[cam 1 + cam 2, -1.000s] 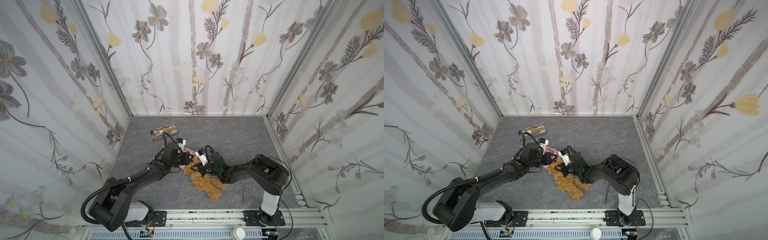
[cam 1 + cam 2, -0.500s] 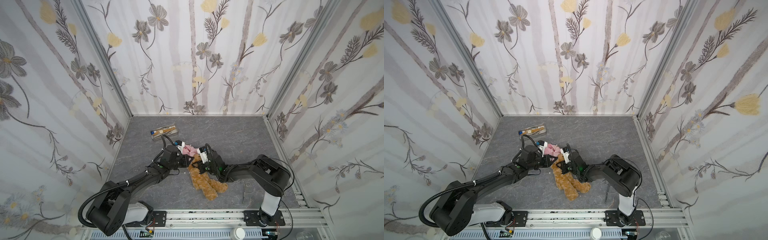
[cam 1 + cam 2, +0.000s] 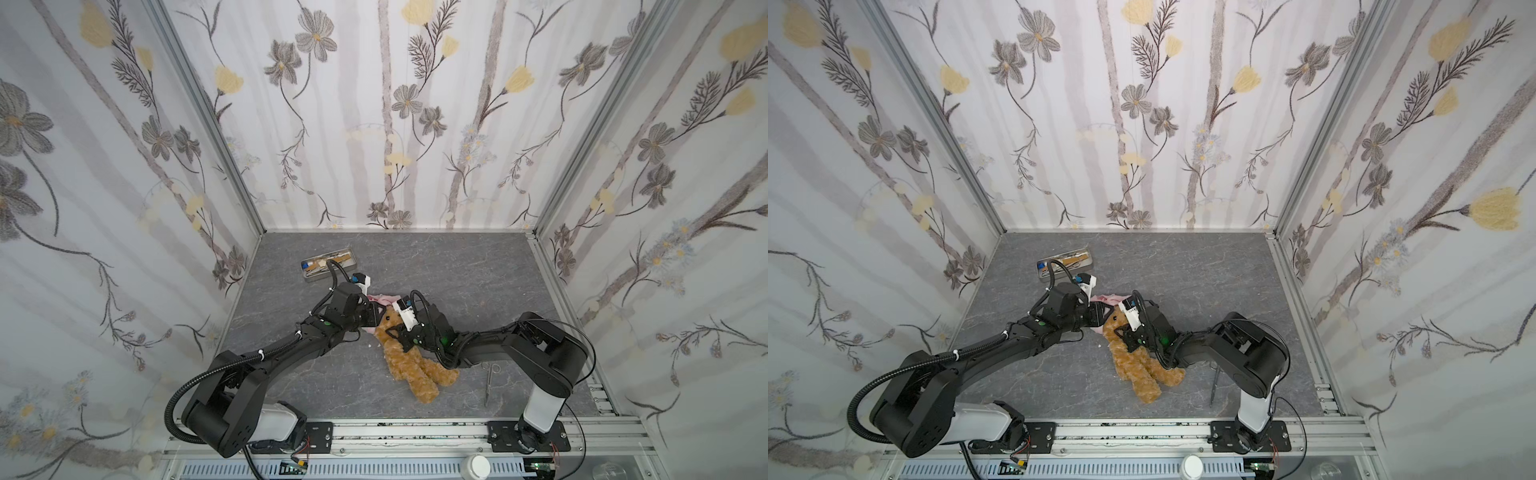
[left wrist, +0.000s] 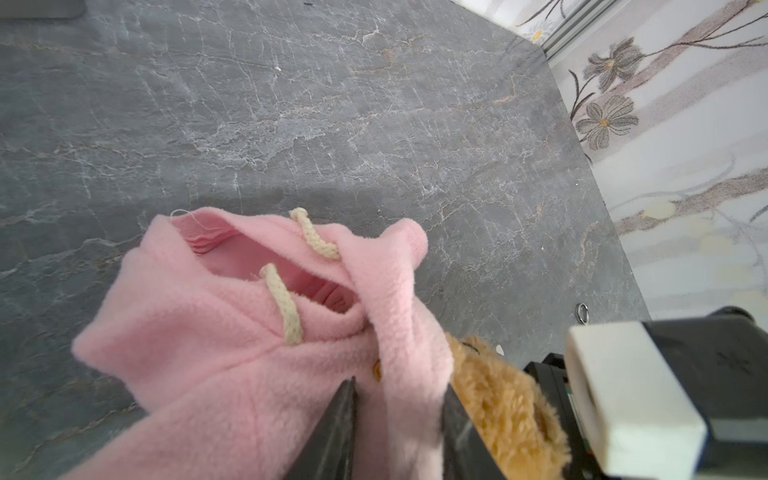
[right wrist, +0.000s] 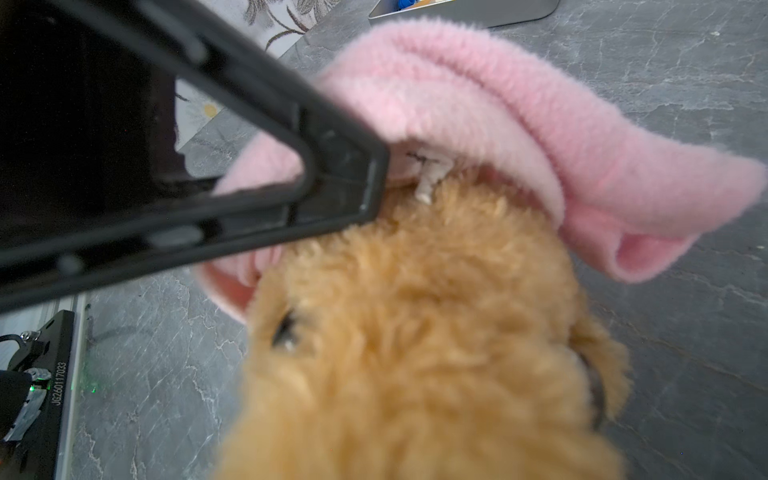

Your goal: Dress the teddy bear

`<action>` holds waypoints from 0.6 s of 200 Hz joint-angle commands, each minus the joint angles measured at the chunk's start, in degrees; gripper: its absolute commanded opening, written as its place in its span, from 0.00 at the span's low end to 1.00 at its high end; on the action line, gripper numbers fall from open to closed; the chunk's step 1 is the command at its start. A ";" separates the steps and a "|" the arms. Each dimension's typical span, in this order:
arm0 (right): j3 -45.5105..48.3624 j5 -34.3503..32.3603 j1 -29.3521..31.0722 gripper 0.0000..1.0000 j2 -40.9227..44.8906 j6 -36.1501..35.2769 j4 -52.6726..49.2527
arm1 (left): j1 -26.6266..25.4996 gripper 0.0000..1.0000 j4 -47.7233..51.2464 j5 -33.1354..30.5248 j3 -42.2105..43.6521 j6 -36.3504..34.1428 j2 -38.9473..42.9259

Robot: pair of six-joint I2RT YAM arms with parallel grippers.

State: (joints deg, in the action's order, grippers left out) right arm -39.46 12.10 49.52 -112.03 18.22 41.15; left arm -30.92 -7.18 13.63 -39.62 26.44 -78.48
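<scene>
The gray stone-patterned tabletop (image 3: 457,270) bears a teddy bear (image 3: 406,366), pink hoodie (image 4: 232,353), metal tray (image 3: 318,278) and scissors (image 3: 489,380).

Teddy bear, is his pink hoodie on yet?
Not yet. The pink hoodie only drapes the teddy bear's head; body and legs are bare.

Both top views were bright, evenly lit from overhead; the table (image 3: 457,270) carried only faint, soft shadows beneath the arms (image 3: 291,349). Wide-lens stretch splayed the walls (image 3: 104,208) outward toward 10 and 2 o'clock. In the left wrist view the pink hoodie (image 4: 232,332) was crisp and threw a soft shadow on the table, while the left gripper (image 4: 400,384) was blurred near the lens. In the right wrist view the teddy bear (image 5: 415,353) was out of focus, the left gripper dark but clearly outlined.
</scene>
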 commanded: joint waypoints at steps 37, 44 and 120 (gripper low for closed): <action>-0.93 1.25 0.25 0.03 1.95 -8.57 -4.98 | 0.06 0.34 1.64 -1.72 -3.55 -2.14 -2.55; -1.06 1.47 0.27 0.04 2.39 -9.66 -5.95 | 0.09 0.32 1.64 -1.68 -3.90 -2.22 -2.77; -3.25 5.44 1.60 0.07 7.54 -21.32 -16.37 | 0.09 0.00 1.64 0.50 -6.23 -1.85 -4.25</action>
State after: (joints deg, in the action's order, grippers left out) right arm -41.74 15.18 50.39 -105.67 2.79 28.29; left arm -30.89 -4.78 13.34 -45.12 24.23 -82.43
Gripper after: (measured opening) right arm 0.167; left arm 0.058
